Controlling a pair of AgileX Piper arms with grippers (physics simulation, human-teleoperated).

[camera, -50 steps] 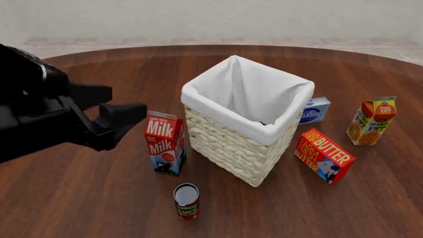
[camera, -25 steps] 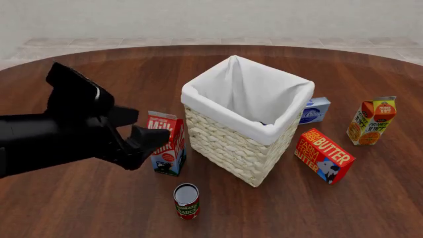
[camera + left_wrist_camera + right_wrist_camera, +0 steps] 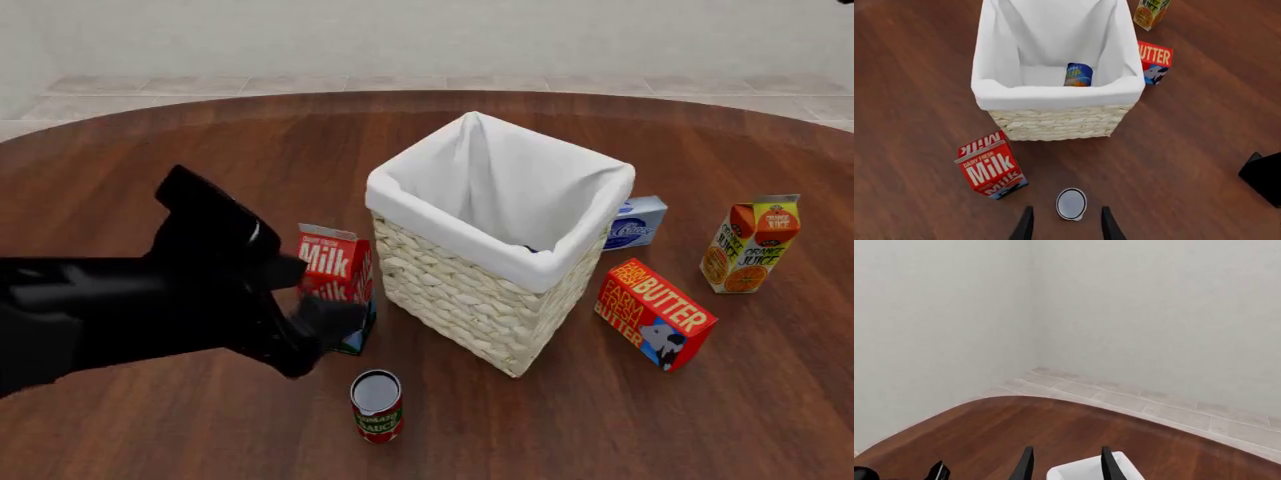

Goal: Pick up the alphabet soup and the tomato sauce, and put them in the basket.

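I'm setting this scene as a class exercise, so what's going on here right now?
The left gripper, open, hovers by the tomato sauce, which stands on the table in front of the basket, beside the milk carton. The alphabet soup already lies inside the basket. The right gripper is open, empty, raised and aimed at the wall.

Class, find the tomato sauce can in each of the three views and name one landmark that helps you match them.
Front view: the tomato sauce stands on the table near the bottom edge, in front of the milk carton and the basket.
Left wrist view: the can shows from above, just ahead of the open left hand.
Right wrist view: not in it.
Shared landmark: the basket's white-lined rim, also in the right wrist view.
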